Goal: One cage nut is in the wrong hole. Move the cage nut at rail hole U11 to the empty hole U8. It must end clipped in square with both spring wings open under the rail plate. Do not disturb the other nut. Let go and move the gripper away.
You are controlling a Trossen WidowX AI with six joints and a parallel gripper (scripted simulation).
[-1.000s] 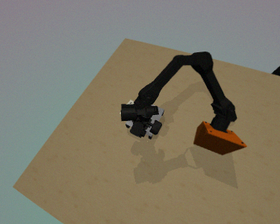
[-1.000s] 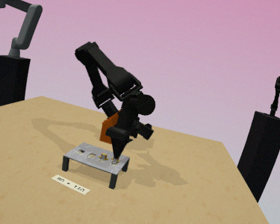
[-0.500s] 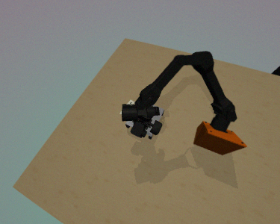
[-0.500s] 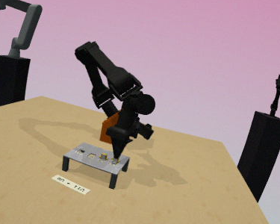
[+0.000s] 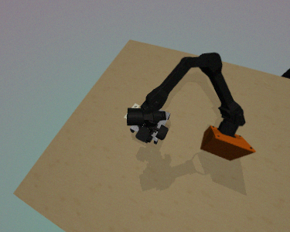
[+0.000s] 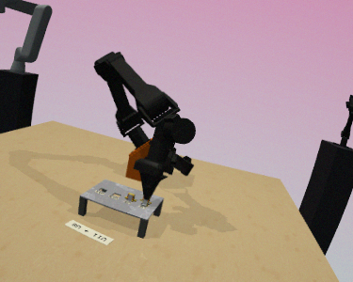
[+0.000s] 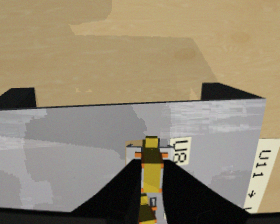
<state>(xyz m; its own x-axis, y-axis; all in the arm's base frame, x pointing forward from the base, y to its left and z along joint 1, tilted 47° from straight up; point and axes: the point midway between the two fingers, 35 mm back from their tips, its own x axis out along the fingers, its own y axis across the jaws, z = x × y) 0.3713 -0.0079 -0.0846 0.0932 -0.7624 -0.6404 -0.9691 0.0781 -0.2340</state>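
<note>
At the hole marked U8, near one end of the grey rail plate, the gripper points down, its fingers closed on the cage nut. The nut sits over that hole; whether its wings are open beneath cannot be determined. The other nut stands in the neighbouring hole. Dark legs support the plate above the wooden table. Beside it lies a paper label. Farther out, an orange block adjoins the arm's base.
</note>
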